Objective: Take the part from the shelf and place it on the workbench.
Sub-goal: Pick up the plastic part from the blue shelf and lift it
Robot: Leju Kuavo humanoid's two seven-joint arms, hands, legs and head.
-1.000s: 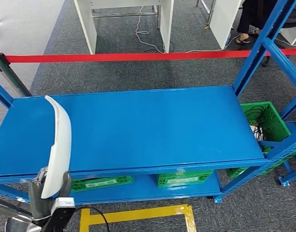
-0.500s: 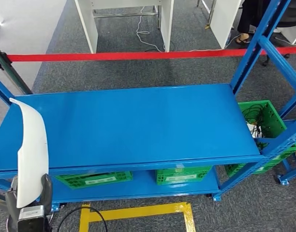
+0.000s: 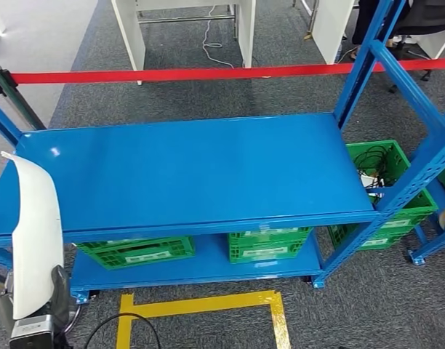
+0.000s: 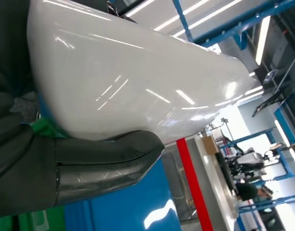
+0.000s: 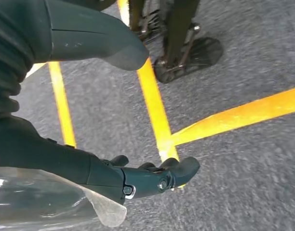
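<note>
The part (image 3: 36,233) is a long, curved, glossy white shell. My left hand (image 3: 30,309) grips its lower end at the bottom left of the head view, so it stands upright in front of the blue shelf's (image 3: 198,174) left end. Up close in the left wrist view, the white part (image 4: 139,77) lies across my palm with the grey thumb (image 4: 102,161) pressed against its edge. My right hand (image 5: 102,110) hangs over the grey carpet with its thumb and fingers apart and nothing between them.
The blue shelf top is bare. Green crates (image 3: 135,251) sit on its lower level, and another green crate (image 3: 382,174) with cables stands at the right. A red barrier tape (image 3: 209,73) runs behind. Yellow floor tape (image 3: 209,302) marks the carpet in front.
The part has swung left and down with my left hand. The whole view has shifted, so the camera has moved too.
</note>
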